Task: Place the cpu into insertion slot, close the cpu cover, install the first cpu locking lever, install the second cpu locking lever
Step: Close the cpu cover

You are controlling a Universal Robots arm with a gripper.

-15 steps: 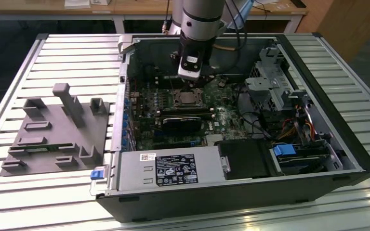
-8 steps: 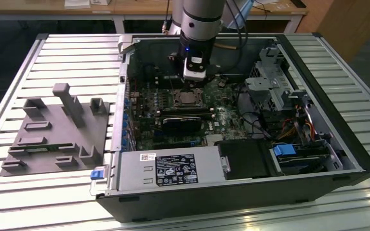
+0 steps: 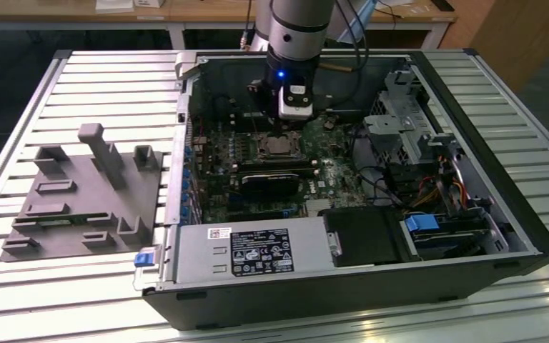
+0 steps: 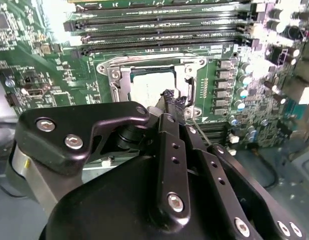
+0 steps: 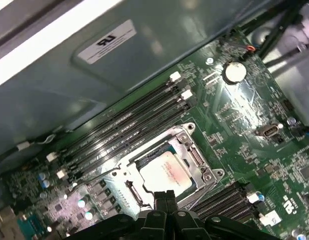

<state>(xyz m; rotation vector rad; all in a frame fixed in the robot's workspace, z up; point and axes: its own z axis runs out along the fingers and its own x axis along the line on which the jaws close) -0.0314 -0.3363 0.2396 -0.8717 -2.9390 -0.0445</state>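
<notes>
The open case (image 3: pixel 351 300) lies on its side on the slatted bench (image 3: pixel 503 78), with a grey fixture (image 3: pixel 83 193) beside it on the exterior view's left. The arm reaches down into the case, and the tool (image 3: pixel 290 123) hangs just above the slot (image 3: pixel 262 146) on the green board (image 5: pixel 244 115). The cpu (image 5: pixel 164 172) sits in that slot, lying flat with its dull metal top facing up. Being square, it has no long axis; its edges run square with the slot, one pair parallel to the memory slots (image 5: pixel 119 132) that lie just beside it. The cover (image 5: pixel 202 172) lies flat down around the chip, its window framing the metal top, which shows through it in both wrist views. In the second wrist view the tool (image 4: pixel 169 100) has its two dark fingers pressed together with no gap, and nothing shows gripped between them; the tips are over the edge of the cpu (image 4: pixel 147 87), close to the cover (image 4: pixel 122 85) on the side away from the memory slots. Whether the tips touch the metal cannot be told. The first wrist view shows the same closed tips (image 5: pixel 164 196) at the near edge of the chip.
</notes>
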